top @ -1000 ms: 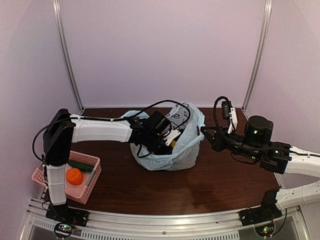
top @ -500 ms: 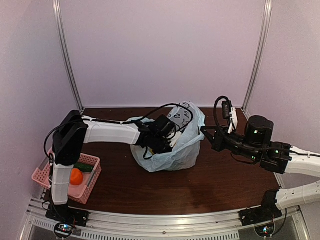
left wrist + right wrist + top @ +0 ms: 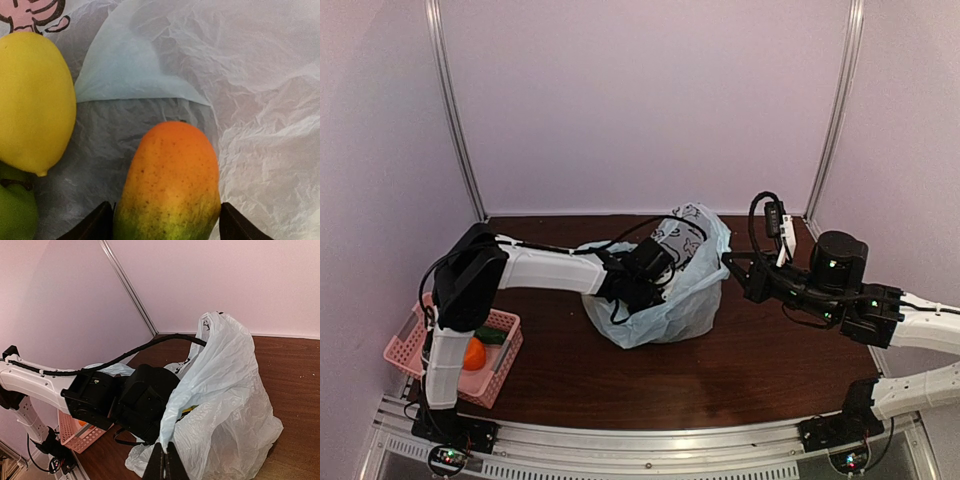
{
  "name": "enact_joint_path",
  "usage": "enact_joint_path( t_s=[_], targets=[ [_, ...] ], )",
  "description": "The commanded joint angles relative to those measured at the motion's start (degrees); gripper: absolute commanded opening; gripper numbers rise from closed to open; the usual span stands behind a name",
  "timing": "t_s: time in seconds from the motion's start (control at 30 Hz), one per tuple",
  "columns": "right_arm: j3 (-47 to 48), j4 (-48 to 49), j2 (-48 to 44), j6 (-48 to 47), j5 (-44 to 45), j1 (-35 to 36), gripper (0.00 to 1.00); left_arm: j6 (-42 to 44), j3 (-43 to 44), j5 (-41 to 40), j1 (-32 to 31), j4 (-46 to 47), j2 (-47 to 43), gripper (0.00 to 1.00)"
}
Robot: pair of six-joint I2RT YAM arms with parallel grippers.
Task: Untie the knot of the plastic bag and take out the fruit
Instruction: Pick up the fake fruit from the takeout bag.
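1 dark wood table (image 3: 620,390), pink walls (image 3: 640,110), right jaws pinching plastic bag (image 3: 225,405), left jaws flanking fruit (image 3: 170,185), grip unclear

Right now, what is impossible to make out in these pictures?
Left fingers: top view, hidden inside the plastic bag; left wrist view, bottom edge cuts them, so grip on the orange-green fruit is unclear.
Knot: seen in no view.
Pink basket: top view, left arm covers part.
Green fruit: left wrist view, cut by corner.
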Motion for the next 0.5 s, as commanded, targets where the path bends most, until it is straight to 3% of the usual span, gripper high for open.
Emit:
enact_joint_path(
  t_s=[0.0,0.17,0.47],
  targets=[
    [-0.2,0.7,-0.7,0.6,1.1,-0.3,0.01,-1.0,1.0,1.4,-0.3,3.4,1.8,0.68],
    [-0.3,0.5,-0.8,0.6,1.2,-0.3,0.01,-1.0,1.0,1.4,-0.3,3.1,1.1,0.5],
    [-0.3,0.5,-0.9,0.6,1.3,-0.3,0.01,-1.3,-0.9,-2.1,-0.3,2.8,-5.7,0.46]
  ],
)
